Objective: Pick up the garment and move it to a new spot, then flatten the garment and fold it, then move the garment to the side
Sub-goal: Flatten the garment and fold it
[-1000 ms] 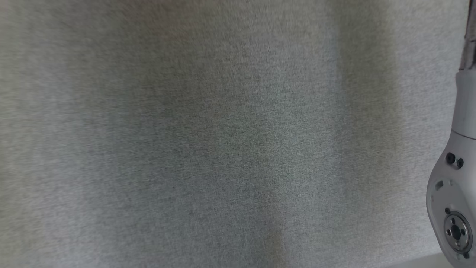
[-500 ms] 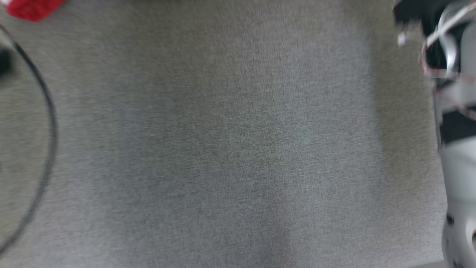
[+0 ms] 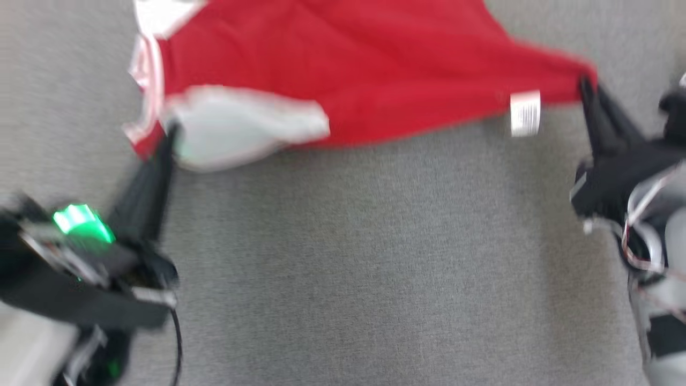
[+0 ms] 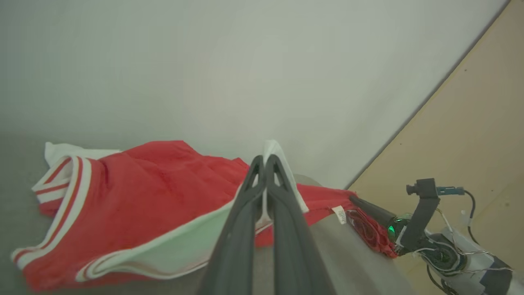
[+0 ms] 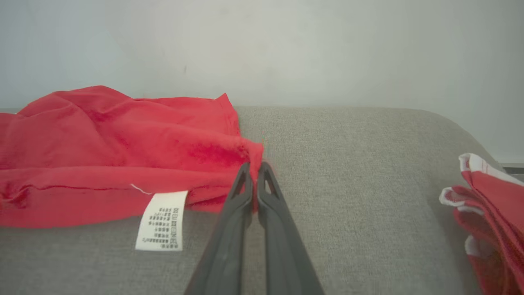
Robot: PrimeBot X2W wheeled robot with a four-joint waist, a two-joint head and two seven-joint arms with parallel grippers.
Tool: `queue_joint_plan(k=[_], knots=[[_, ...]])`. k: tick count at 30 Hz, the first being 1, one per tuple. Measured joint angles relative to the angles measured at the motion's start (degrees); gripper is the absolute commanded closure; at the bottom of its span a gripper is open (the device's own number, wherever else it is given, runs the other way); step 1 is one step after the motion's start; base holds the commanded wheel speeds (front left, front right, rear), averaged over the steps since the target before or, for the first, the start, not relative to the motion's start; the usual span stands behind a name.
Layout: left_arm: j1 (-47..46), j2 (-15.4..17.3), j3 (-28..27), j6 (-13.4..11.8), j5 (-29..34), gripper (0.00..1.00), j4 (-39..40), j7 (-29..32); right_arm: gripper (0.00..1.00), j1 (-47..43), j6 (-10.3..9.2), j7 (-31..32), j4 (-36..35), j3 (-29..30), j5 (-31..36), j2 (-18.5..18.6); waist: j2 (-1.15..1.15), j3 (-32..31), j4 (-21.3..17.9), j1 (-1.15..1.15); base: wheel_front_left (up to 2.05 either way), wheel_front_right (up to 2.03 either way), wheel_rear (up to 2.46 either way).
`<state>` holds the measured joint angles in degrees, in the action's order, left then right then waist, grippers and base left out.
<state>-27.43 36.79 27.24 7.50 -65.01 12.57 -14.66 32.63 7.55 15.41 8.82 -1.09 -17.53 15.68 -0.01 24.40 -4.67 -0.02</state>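
My left gripper (image 3: pixel 169 134) is closed on the garment (image 3: pixel 348 69), pinching its left corner at the white panel (image 3: pixel 246 126). In the left wrist view the two fingers are pressed together w/ white cloth caught between the tips. A green light (image 3: pixel 80 222) glows on that wrist, below & left of the garment.

The garment is red w/ white panels and red-white striped trim on its left side. It's spread wide across the grey fabric-covered tabletop (image 3: pixel 375 257), stretched between my two grippers, near edge running from one corner to the other. Head view is blurred, so can't tell how much of the cloth is off the surface. In the wrist views most of it lies on the tabletop, rumpled.

A white label (image 3: pixel 524 112) hangs from the garment's near edge, close to its right corner.

My right gripper (image 3: pixel 585 88) is closed on that right corner: fingers together, red cloth bunched at the tips, label just left of them.

Well right of the garment, in the right wrist view, a separate pile of red-and-white cloth (image 5: pixel 491 205) sits at the tabletop's edge. A pale wall (image 5: pixel 286 49) is behind the garment.
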Motion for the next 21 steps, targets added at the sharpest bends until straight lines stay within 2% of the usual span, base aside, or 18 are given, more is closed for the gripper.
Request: queue_joint_plan(k=[10, 21], knots=[[13.3, -0.7, 7.6, 0.0, -10.7, 1.0, -4.5, 0.1, 1.0, -12.2, 0.0, 2.4, -0.7, 4.8, -1.0, -1.1, 0.0, -8.7, 2.4, 0.0, 0.0, 0.0, 0.0], [21.5, -0.4, 11.4, 0.0, -19.9, 1.0, -7.9, 2.7, 1.0, -21.6, 0.0, 5.0, -1.6, 8.1, -1.0, -2.8, 0.0, -14.7, 4.7, 0.01, 0.0, 0.0, 0.0]])
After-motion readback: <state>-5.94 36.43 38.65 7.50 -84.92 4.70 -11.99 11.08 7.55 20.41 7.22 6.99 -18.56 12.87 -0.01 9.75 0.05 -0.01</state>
